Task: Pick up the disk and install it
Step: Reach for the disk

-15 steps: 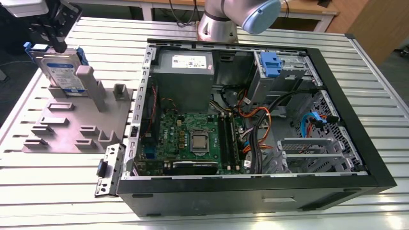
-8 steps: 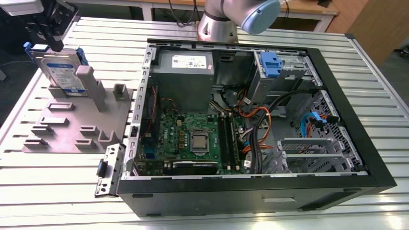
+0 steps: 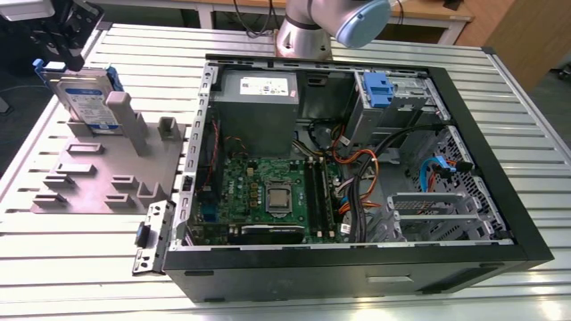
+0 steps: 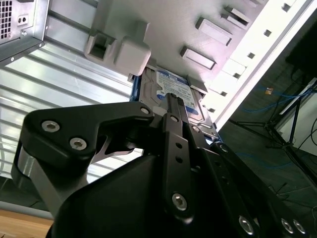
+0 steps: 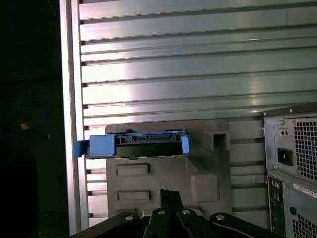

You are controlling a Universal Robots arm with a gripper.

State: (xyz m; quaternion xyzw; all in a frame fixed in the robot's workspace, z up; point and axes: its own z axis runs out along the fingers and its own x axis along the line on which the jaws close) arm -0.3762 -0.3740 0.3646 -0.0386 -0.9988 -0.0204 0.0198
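Trouble at this stage lies mostly in the grasp, which is not yet made: the disk (image 3: 87, 100) stands on edge in the grey holder (image 3: 107, 180) on the slatted counter (image 3: 71, 267), at the exterior view's left and well apart from the open computer case (image 3: 312, 267). The fingers (image 5: 168, 198) hang above it, seemingly drawn together with nothing between them, though both wrist views catch them too end-on to be sure. If they come down closed, they strike the top edge of the disk instead of straddling it, which could jam the drive deeper into its slot or tip the holder. In the first wrist view the fingers sit off to one side of the blue carrier (image 5: 101, 146), so a descent without lining up could land on the holder's grey post (image 3: 119, 110) just beside the drive, or catch one face only. The carrier is thin plastic with a projecting tab; a grip on that, and not on the metal body, would likely flex and let the drive swing or slip. Inside the case, loose cables (image 3: 357, 160) lie near the bay with the blue caddy (image 3: 378, 90), and a tilted drive could snag on them
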